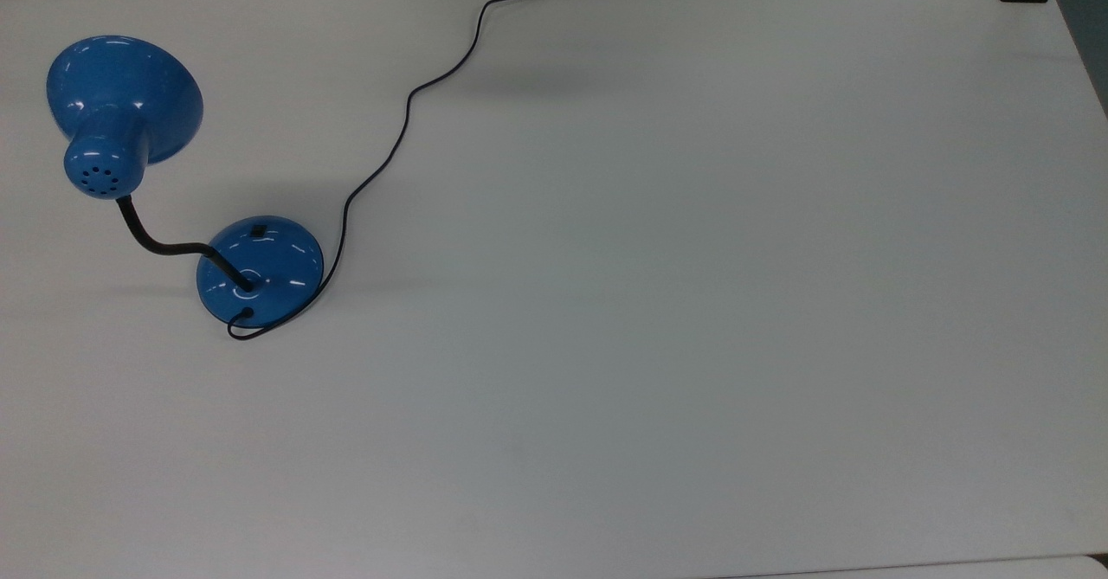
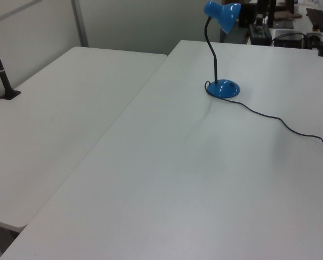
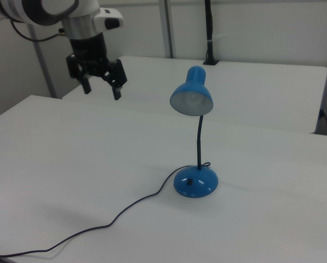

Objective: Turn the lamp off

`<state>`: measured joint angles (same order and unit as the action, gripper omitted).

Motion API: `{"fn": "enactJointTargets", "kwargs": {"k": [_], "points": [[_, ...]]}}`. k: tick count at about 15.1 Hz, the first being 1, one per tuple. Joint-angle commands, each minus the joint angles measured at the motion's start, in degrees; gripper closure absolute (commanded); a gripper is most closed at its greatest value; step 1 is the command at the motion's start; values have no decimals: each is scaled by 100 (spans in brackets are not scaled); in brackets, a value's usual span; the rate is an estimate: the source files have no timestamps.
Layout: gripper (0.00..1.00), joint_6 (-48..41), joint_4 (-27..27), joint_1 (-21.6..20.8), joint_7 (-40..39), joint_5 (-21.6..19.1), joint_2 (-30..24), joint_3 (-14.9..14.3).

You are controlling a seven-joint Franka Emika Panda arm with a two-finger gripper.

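You have one lamp [image 3: 194, 131] and one gripper [image 3: 101, 92] to keep track of, on the nearer of two white tables [image 3: 70, 159] that stand side by side. The lamp is a single glossy blue piece: one cone shade [image 1: 121, 103], one black gooseneck [image 1: 160, 241], one round domed base [image 1: 260, 272] carrying one small black switch [image 1: 257, 231], and one black cord [image 1: 402, 129] that snakes away over the table's edge.

In the top view the lamp stands near the top view's left edge, the shade leaning out beyond the base. In the left view it stands toward the far end of the table [image 2: 215, 162].

In the right view the gripper hangs in the air at the upper left, well above the tabletop, with its two fingers [image 3: 117, 87] spread apart and gripping nothing. The lamp sits well apart from them, to the right view's right and lower down. The switch on the base faces the right view's camera, far below the fingertips.
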<state>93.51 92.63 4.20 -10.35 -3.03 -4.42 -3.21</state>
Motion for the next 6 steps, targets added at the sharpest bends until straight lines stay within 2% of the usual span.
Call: {"fn": "enactJointTargets", "kwargs": {"k": [1,6], "points": [[0,387,-26,-68,525,109,205,-57],[0,326,-34,-77,525,127,187,-48]]}}
